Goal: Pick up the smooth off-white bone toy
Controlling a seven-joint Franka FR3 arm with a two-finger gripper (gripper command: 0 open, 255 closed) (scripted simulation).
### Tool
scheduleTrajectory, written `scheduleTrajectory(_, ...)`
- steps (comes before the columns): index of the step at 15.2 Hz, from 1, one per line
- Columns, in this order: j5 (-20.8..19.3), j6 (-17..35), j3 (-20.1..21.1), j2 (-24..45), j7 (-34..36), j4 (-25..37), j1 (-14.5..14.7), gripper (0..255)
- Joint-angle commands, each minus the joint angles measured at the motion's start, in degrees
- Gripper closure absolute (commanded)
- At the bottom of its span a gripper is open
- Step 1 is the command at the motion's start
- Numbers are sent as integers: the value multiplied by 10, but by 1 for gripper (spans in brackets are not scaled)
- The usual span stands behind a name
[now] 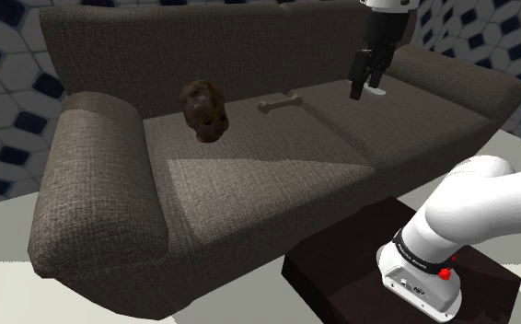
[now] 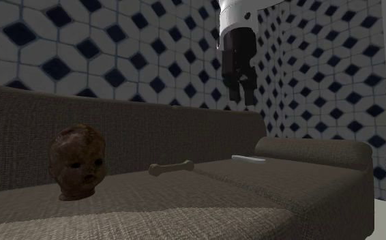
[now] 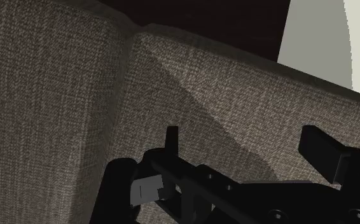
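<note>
The pale bone toy (image 1: 279,102) (image 2: 171,167) lies flat on the brown sofa's seat (image 1: 259,170), close to the backrest and near the seam between two cushions. My black gripper (image 1: 358,87) (image 2: 243,99) (image 3: 245,143) hangs in the air well above the seat, to the shoulder view's right of the bone. Its fingers (image 3: 171,137) stand apart with nothing between them. In the wrist view the sofa fabric (image 3: 58,95) and a cushion seam lie beneath the gripper.
A dark brown doll's head (image 1: 203,110) (image 2: 78,161) rests on the seat to the shoulder view's left of the bone. A flat white object (image 2: 249,159) lies on the cushion below the gripper. Padded armrests (image 1: 98,175) bound the seat. The dark stand (image 1: 341,276) is in front.
</note>
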Motion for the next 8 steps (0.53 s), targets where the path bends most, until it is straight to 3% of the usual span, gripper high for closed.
scheduleTrajectory(1, 0, 0, 0, 0, 0, 0, 0, 0)
scheduleTrajectory(8, -61, 100, -88, 72, -191, -16, 23, 0)
